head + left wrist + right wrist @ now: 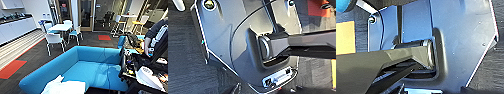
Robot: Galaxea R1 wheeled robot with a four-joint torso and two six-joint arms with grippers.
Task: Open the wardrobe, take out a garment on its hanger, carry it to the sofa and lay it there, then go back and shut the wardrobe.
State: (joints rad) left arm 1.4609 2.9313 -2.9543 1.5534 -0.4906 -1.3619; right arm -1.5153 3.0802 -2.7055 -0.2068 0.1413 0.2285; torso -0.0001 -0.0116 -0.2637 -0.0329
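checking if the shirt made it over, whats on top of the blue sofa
A white T-shirt lies on the near end of the blue sofa; the rest of the seat looks bare. Any hanger is hidden by the fabric.

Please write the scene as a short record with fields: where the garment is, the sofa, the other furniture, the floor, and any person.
garment: white T-shirt lying on the near end of the sofa
sofa: bright blue, L-shaped, low backrest
furniture behind: white table with white chairs, light-blue seats
floor: dark carpet with red patches
counter: white cabinets along the far left wall
person: an arm and hand at the right edge
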